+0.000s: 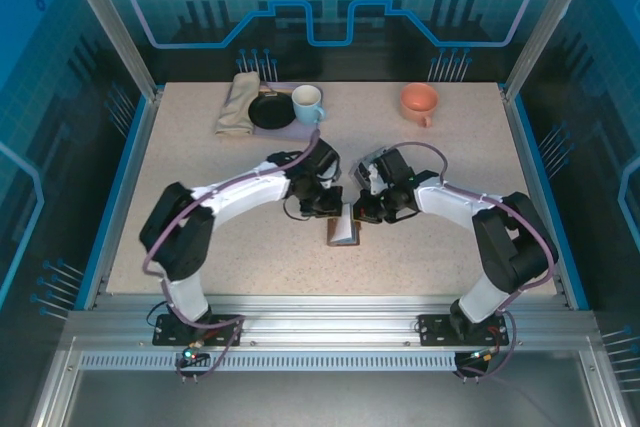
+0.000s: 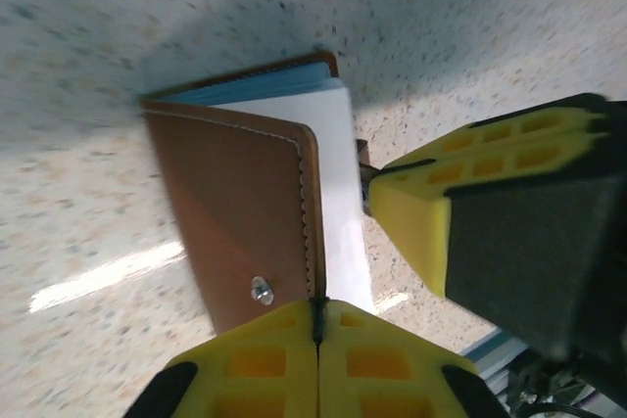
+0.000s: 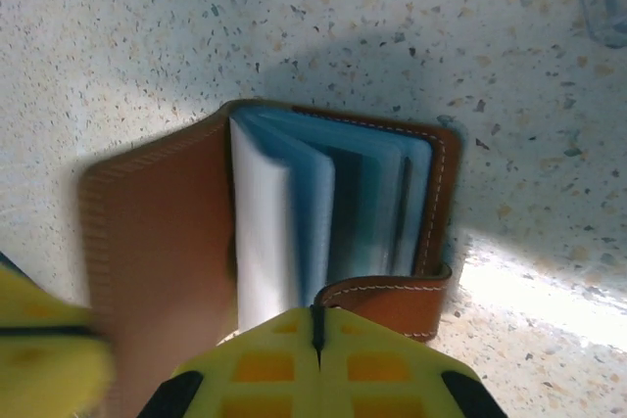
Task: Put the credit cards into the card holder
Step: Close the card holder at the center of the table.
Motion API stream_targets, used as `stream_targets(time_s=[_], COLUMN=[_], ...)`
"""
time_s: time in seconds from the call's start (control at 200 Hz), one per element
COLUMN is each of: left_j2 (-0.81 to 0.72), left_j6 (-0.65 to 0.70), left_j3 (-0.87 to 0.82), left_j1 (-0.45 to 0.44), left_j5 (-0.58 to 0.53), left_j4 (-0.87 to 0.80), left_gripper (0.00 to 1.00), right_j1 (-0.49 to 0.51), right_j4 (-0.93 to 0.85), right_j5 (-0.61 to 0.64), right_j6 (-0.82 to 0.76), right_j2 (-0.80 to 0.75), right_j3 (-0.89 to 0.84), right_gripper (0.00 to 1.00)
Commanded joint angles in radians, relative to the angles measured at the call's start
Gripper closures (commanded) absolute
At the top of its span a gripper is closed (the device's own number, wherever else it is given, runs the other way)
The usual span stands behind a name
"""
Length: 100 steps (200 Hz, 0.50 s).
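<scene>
— Location of the card holder (image 1: 343, 231)?
— On the table (image 1: 200, 157), open between both grippers. The left gripper (image 2: 317, 325) pinches its cover edge; the right gripper (image 3: 315, 335) is pressed together, snap tab (image 3: 392, 293) at its seam, grip unconfirmed.

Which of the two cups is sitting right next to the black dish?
The pale cup at the back left, right beside the black dish. The orange cup stands alone at the back right, away from the dish.
</scene>
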Motion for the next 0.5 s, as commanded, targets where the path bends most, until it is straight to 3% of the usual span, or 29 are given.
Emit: stream_targets(time_s=[0.0, 0.095, 0.15, 0.31, 0.4, 0.495], left_j2=[0.102, 0.143, 0.148, 0.181, 0.126, 0.004], left_j6=[-0.014, -0.046, -0.067, -0.111, -0.146, -0.158], left_j3=[0.038, 0.032, 0.007, -0.023, -0.070, -0.127], left_j1=[-0.031, -0.036, -0.036, -0.033, -0.026, -0.014], left_j5=[0.073, 0.127, 0.141, 0.227, 0.231, 0.179], left_j4=[-0.010, 0.046, 0.092, 0.193, 0.251, 0.290], left_gripper=[0.79, 0.73, 0.62, 0.56, 0.53, 0.43], right_j1=[-0.030, -0.042, -0.046, -0.065, -0.068, -0.069], right_j4=[0.058, 0.031, 0.019, 0.011, 0.007, -0.012], right_j5=[-0.018, 0.022, 0.042, 0.047, 0.021, 0.024], right_j6=[0.046, 0.060, 0.058, 0.057, 0.045, 0.039], right_j2=[-0.035, -0.051, -0.067, -0.101, -0.096, -0.089], right_j3=[-0.055, -0.070, -0.079, -0.093, -0.083, -0.068], right_gripper=[1.00, 1.00, 1.00, 1.00, 1.00, 1.00])
